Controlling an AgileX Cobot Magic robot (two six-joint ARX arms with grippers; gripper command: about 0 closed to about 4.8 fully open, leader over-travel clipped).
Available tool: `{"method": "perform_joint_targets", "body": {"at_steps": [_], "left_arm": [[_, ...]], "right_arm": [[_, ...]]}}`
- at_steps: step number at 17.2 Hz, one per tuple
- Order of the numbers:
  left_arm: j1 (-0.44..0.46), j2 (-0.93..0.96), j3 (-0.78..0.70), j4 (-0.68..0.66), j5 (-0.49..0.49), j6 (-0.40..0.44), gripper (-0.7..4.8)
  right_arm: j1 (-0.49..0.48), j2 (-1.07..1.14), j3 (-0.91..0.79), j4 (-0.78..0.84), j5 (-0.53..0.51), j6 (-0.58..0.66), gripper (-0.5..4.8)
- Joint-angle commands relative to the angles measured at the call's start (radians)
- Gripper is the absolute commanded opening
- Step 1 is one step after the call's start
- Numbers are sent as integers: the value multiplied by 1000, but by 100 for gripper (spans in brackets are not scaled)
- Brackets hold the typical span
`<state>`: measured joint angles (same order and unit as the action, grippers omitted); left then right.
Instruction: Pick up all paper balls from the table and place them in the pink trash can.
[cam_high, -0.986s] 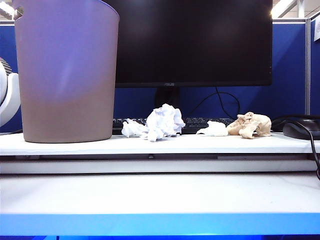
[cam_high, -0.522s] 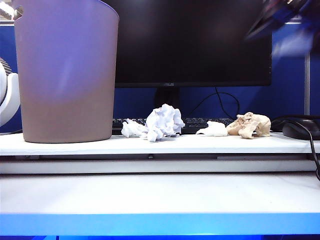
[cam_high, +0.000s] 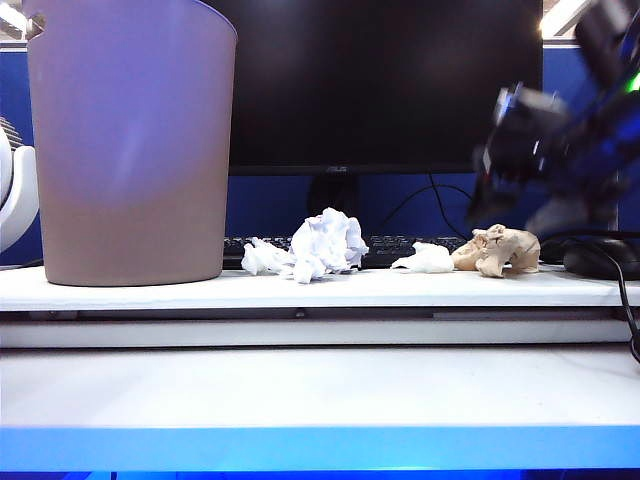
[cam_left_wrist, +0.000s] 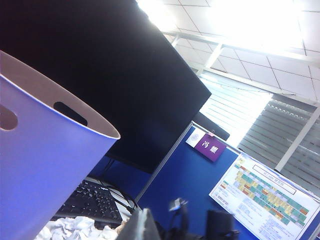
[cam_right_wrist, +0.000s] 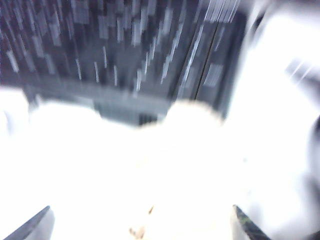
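Observation:
The pink trash can (cam_high: 130, 140) stands at the left of the white table's shelf board (cam_high: 320, 290). Along the board lie a small white paper ball (cam_high: 262, 257), a larger white one (cam_high: 327, 243), another small white one (cam_high: 427, 259) and a tan one (cam_high: 498, 249). My right gripper (cam_high: 490, 200) is blurred and hangs just above the tan ball. Its wrist view shows the gripper (cam_right_wrist: 142, 225) open, fingertips (cam_right_wrist: 35, 225) wide apart over a washed-out pale wad. My left gripper (cam_left_wrist: 142, 225) is shut and empty beside the can (cam_left_wrist: 40, 170), high above the table.
A black monitor (cam_high: 380, 80) and keyboard (cam_high: 390, 247) stand behind the balls. A black mouse (cam_high: 600, 258) with its cable lies right of the tan ball. A white fan (cam_high: 15, 195) sits left of the can. A blue partition closes the back.
My right arm has come in from the upper right and dropped to just above the tan ball. The balls and the can have not moved.

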<state>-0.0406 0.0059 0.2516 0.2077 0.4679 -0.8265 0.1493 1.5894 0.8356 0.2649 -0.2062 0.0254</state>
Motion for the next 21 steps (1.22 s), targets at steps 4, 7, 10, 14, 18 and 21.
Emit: {"method": "perform_joint_targets", "body": {"at_steps": [4, 7, 10, 14, 18, 21], "left_arm": [[0, -2, 5, 9, 5, 6, -5], [0, -2, 5, 8, 7, 6, -5], [0, -2, 5, 8, 8, 4, -5], [0, -2, 5, 2, 8, 4, -5], [0, -2, 5, -5, 46, 5, -5], [0, -2, 5, -3, 42, 7, -5]], "right_arm": [[1, 119, 4, 114, -4, -3, 283], [1, 118, 4, 122, -49, 1, -7], [4, 92, 4, 141, -82, 48, -8], [8, -20, 43, 249, -120, 130, -8], [57, -57, 229, 295, -404, 377, -8], [300, 32, 526, 284, -443, 348, -8]]}}
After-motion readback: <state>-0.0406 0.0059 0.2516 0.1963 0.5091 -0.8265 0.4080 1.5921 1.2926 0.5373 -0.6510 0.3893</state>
